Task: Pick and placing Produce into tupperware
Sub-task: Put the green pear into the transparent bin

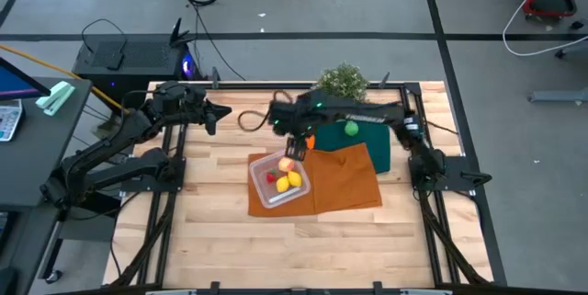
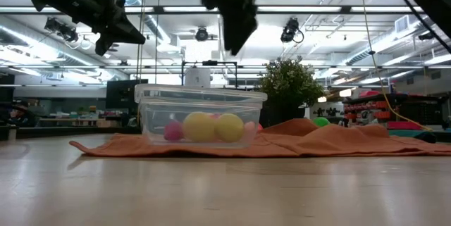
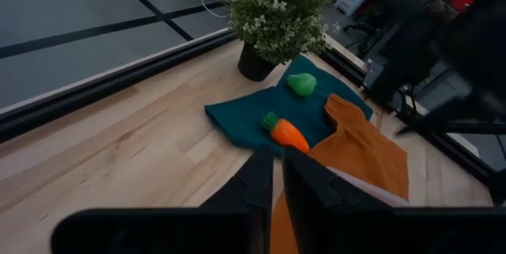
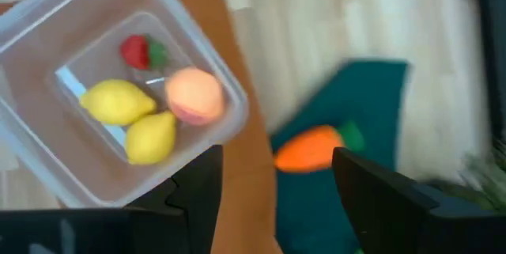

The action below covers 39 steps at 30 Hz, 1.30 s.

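Observation:
The clear square tupperware (image 1: 278, 182) (image 4: 118, 88) (image 2: 201, 117) rests on the orange cloth. Inside it lie two yellow lemons (image 4: 118, 102) (image 4: 150, 137), a pale peach-red fruit (image 4: 195, 96) and a tiny red piece (image 4: 138, 51). The orange carrot (image 4: 310, 149) (image 3: 286, 134) and the green ball (image 1: 351, 130) (image 3: 301, 84) lie on the dark green cloth. My right gripper (image 1: 296, 148) (image 4: 277, 195) (image 2: 235, 43) hangs open and empty above the tupperware's far edge, near the carrot. My left gripper (image 1: 223, 113) (image 3: 278, 176) is shut, raised over the table's far left part.
A bushy potted plant (image 1: 343, 81) (image 3: 277, 13) stands at the far edge behind the dark green cloth (image 1: 378, 154). The orange cloth (image 1: 344, 183) spreads right of the tupperware. Bare wood (image 1: 220, 231) lies near and left. Dark frame rails (image 1: 165, 212) run along both sides.

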### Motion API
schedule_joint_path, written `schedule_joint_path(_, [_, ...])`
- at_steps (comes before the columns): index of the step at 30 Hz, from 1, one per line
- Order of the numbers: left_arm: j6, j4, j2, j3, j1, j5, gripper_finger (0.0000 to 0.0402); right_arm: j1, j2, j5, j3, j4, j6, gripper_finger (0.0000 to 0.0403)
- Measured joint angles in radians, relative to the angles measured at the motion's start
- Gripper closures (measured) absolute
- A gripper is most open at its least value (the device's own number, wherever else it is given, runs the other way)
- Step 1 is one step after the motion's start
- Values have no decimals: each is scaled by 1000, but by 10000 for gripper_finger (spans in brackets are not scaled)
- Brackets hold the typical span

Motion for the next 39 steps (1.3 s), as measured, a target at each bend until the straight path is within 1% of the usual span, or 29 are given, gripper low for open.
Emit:
schedule_joint_path(3, [0,0,0,0,0,0,361,-19,-84,30,-71,-12,58,202])
schedule_joint_path(5, [0,0,0,0,0,0,362,-28,-149,48,-144,-14,100,202])
schedule_joint_path(8, [0,0,0,0,0,0,367,-33,-261,81,-283,-21,180,202])
schedule_joint_path(11, [0,0,0,0,0,0,371,-33,-386,120,-453,-8,284,204])
schedule_joint_path(16, [0,1,0,0,0,0,368,-33,-572,141,-736,85,524,204])
schedule_joint_path(22, [-4,3,0,0,0,0,361,-8,-740,178,-1002,224,889,204])
schedule_joint_path(26, [-19,5,0,0,0,0,366,2,-806,190,-1153,275,1075,204])
schedule_joint_path(30, [-19,7,0,0,0,0,371,1,-829,182,-1258,331,1195,200])
schedule_joint_path(34, [-18,12,0,0,0,0,370,1,-827,181,-1310,445,1207,181])
schedule_joint_path(37, [-18,12,0,0,0,0,365,-1,-818,186,-1344,545,1202,155])
schedule_joint_path(39, [-18,12,0,0,0,0,362,-5,-816,197,-1366,576,1197,135])
